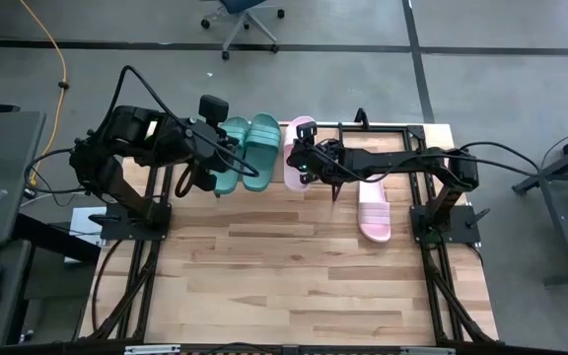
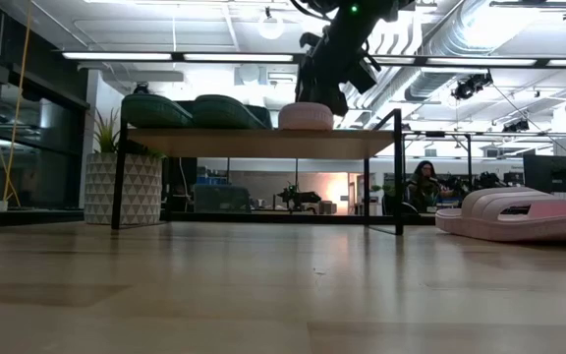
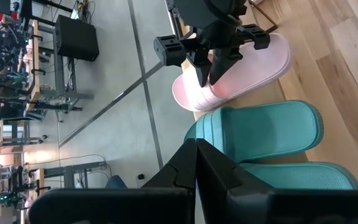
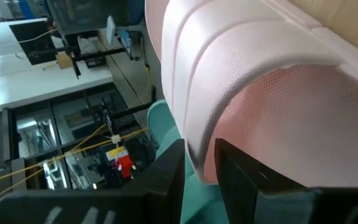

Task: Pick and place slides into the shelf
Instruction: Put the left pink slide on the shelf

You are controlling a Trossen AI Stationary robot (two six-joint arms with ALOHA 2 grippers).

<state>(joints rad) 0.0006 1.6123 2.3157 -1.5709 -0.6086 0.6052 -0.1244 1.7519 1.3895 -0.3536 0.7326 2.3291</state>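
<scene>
While right gripper (image 1: 302,163) pinches strap edge of pink slide (image 1: 298,150) on shelf (image 2: 263,141) beside two teal slides (image 1: 248,150), abrupt release risks tipping it off rear edge; left gripper (image 1: 215,158) pressed together, idle above teal pair; second pink slide (image 1: 374,214) waits on table

Both arms reach inward at the far edge.
The left hand (image 1: 227,166) has its fingers pressed together; the right hand (image 1: 302,163) has its fingers slightly parted.
</scene>
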